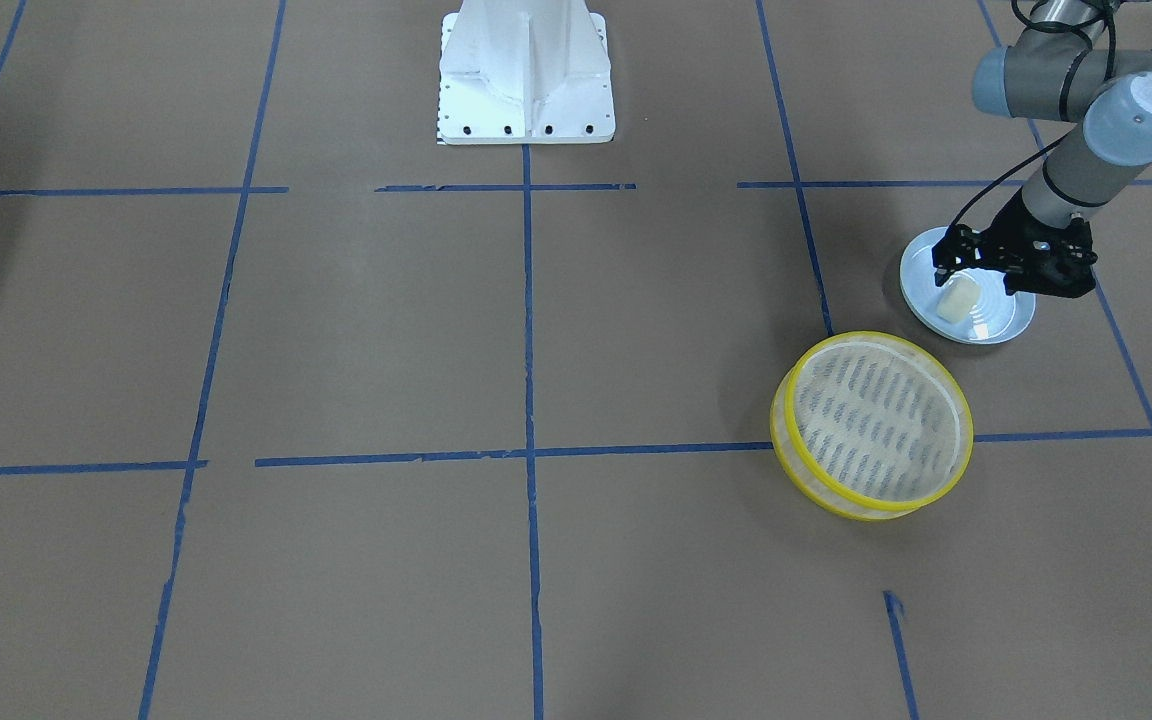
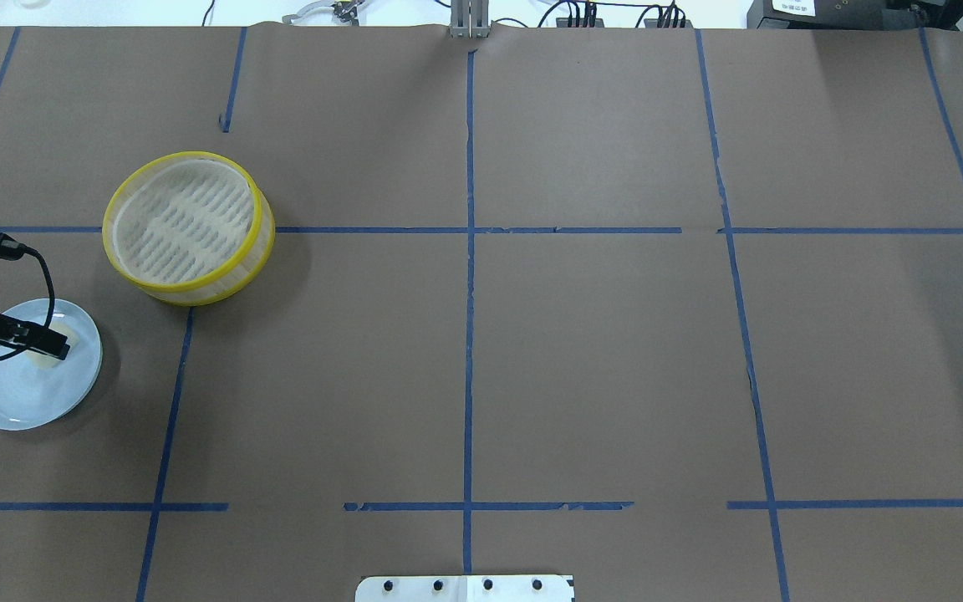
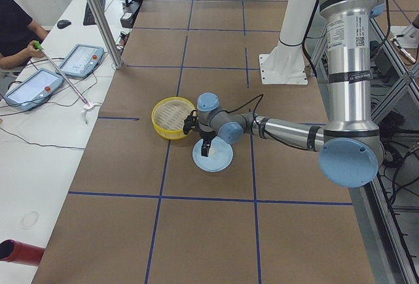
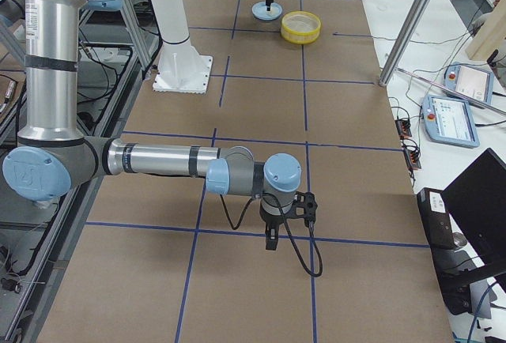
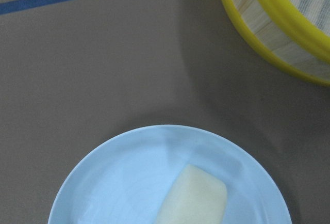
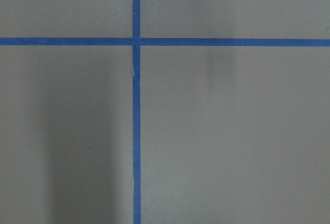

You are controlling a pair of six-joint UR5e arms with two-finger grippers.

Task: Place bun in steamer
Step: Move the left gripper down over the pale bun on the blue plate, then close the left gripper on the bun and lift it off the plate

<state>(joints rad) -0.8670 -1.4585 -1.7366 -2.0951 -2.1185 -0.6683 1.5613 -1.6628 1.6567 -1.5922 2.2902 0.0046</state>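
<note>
The cream-white bun (image 1: 958, 298) lies on a pale blue plate (image 1: 996, 325) at the table's left end. In the left wrist view the bun (image 5: 196, 198) sits low on the plate (image 5: 129, 172), and no fingers show. My left gripper (image 1: 944, 262) points down just above the bun and looks open, touching nothing. The yellow-rimmed steamer (image 1: 871, 420) stands empty beside the plate, a short gap away; its rim (image 5: 278, 17) shows in the left wrist view. My right gripper (image 4: 272, 242) hangs well above bare table far from both. I cannot tell whether it is open or shut.
The white robot base (image 1: 526, 75) stands at the table's middle back edge. Blue tape lines (image 6: 136, 131) cross the brown table cover. An operators' bench with tablets (image 3: 78, 58) and a metal pole (image 3: 98, 16) lie beyond the far edge.
</note>
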